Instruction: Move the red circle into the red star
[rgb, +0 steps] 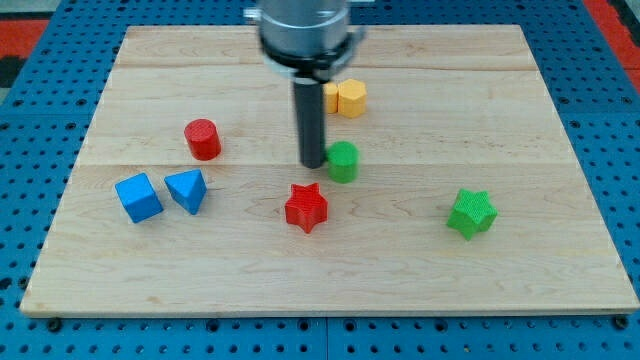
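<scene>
The red circle (203, 138) is a short red cylinder at the view's left of centre. The red star (306, 208) lies below the centre, to the lower right of the circle and well apart from it. My tip (313, 164) is the lower end of the dark rod at the centre. It stands just above the red star and right beside the left side of a green circle (343, 161). It is far to the right of the red circle.
A blue cube (138, 197) and a blue triangle (187, 189) sit at the left. Two yellow blocks (346, 97) sit close together behind the rod near the top. A green star (471, 212) lies at the right. The wooden board (330, 285) ends on a blue pegboard.
</scene>
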